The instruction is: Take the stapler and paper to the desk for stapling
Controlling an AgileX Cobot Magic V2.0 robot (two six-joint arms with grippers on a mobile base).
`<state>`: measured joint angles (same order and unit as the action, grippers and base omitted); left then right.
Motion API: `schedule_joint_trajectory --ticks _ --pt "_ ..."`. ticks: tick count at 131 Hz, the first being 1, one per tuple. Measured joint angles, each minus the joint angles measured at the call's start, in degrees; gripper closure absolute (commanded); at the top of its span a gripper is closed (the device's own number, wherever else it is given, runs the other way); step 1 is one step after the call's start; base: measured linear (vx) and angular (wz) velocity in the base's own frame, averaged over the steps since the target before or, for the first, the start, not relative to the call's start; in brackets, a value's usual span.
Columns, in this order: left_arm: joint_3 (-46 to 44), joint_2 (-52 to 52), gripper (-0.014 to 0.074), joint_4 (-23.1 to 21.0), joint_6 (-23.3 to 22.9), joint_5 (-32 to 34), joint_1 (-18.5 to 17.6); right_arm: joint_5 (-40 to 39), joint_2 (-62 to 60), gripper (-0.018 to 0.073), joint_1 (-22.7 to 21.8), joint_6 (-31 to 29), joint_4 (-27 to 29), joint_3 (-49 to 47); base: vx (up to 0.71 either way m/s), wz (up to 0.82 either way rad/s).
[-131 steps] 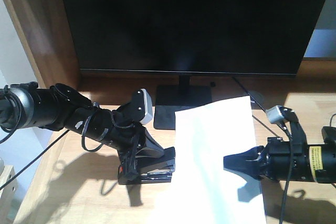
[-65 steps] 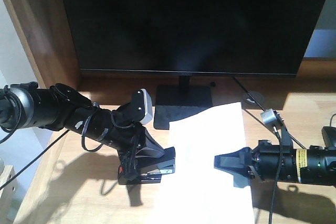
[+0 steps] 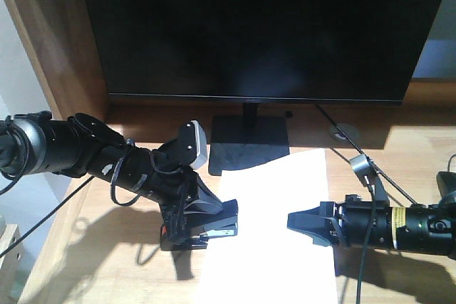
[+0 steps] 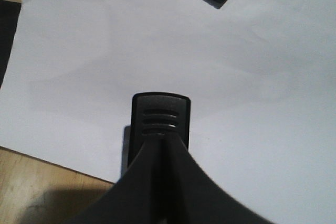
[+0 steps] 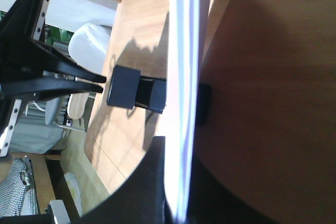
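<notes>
My left gripper is shut on the black stapler, which rests low on the light wood desk. In the left wrist view the stapler's ribbed front end sticks out past my closed left gripper over the white paper. My right gripper is shut on the paper from its right side. In the right wrist view the paper runs edge-on between the jaws of the right gripper, and the stapler touches its far side. I cannot tell whether the sheet lies inside the stapler's mouth.
A large black monitor fills the back, and its flat stand lies just behind the paper. A wooden side panel rises at the left. A cable grommet and cables lie at the back right.
My right gripper has carried the paper left, so its left edge now meets the stapler's front end. The left arm and stapler have barely moved.
</notes>
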<state>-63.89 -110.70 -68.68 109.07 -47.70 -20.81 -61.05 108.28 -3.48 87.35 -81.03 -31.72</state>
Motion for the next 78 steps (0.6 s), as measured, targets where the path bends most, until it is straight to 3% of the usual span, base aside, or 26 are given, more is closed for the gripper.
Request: schedule_joint_trajectory --ticks 40,78 --pt "0.00 0.00 0.0603 0.00 0.00 0.00 0.00 -0.01 2.97 0.0562 5.66 0.23 3.62 -3.20 0.00 0.00" --pt "0.00 0.00 0.0603 0.00 0.00 0.00 0.00 1.56 3.45 0.0562 6.44 0.29 4.10 -3.20 0.00 0.00"
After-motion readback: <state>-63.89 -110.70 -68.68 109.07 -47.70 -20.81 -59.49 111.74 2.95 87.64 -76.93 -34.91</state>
